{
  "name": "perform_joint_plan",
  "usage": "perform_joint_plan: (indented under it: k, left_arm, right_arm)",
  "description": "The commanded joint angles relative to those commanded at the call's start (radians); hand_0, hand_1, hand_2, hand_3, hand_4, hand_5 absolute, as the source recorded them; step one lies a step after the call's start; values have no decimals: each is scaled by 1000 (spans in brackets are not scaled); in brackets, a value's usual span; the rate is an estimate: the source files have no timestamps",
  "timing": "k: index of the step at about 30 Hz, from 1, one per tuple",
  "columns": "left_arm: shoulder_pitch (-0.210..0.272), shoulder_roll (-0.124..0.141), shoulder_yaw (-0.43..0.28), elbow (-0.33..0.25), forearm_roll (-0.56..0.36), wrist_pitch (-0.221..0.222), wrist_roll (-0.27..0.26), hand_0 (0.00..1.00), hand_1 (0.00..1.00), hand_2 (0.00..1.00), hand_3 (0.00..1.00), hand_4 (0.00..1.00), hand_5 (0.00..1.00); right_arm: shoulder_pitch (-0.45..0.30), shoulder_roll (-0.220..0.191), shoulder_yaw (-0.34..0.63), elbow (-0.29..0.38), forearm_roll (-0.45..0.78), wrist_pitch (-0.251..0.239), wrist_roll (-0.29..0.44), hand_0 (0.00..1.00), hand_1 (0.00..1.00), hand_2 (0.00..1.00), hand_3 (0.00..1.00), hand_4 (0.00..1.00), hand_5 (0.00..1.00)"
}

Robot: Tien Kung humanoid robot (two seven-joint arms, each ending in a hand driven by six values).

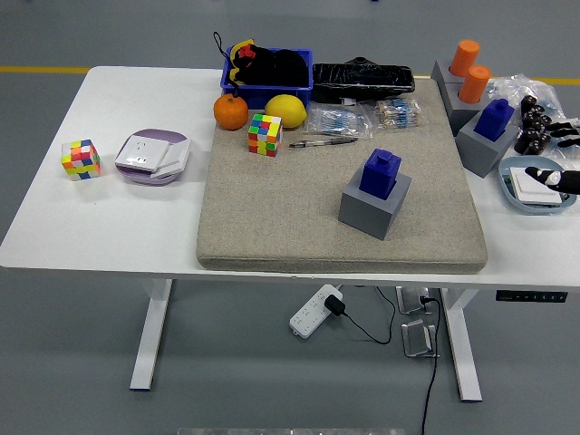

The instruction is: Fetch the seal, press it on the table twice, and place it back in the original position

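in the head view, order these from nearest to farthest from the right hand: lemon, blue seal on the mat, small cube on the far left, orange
1. Blue seal, mid-mat on its grey block, nearest the right hand at the right edge.
2. Lemon, at the mat's far left corner.
3. Orange, just left of the lemon.
4. Small cube, far left on the bare table, farthest.

Matt blue plastic seal [380, 172] in grey base [374, 207], rough beige felt mat [272, 213].
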Motion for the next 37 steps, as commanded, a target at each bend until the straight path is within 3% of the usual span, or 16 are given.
perform_joint_plan:
  k: [37]
  left_arm:
    - [6, 0, 3, 1, -2, -2, 0, 720, 693, 682, 717, 643, 220]
  right_arm:
    - [-15, 3, -7, 12, 14, -17, 26, 785, 663, 686, 646, 854, 140]
